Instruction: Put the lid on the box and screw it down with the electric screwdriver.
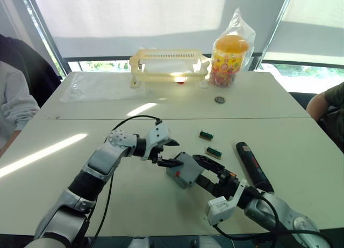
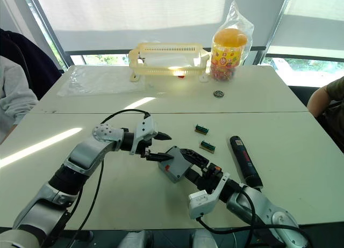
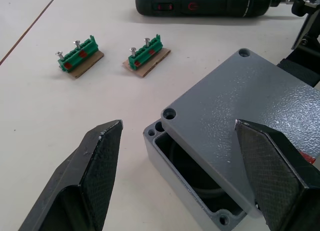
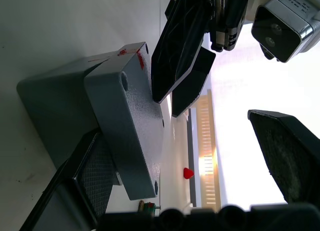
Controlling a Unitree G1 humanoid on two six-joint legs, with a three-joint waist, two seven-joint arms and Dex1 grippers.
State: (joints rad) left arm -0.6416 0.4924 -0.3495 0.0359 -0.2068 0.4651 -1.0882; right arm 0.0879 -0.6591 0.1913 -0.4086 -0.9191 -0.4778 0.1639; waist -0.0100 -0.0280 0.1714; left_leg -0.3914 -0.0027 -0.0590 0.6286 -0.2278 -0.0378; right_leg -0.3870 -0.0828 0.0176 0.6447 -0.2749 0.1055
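The lid lies askew on the box, not seated. Both the left gripper and right gripper are spread apart, holding nothing. The screwdriver lies untouched; all screwing remains.

White table, box, electric screwdriver, two green connectors, cream rack, snack jar

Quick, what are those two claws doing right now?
Left gripper: open, holding nothing, over the lid.
Right gripper: open, holding nothing, beside the box.
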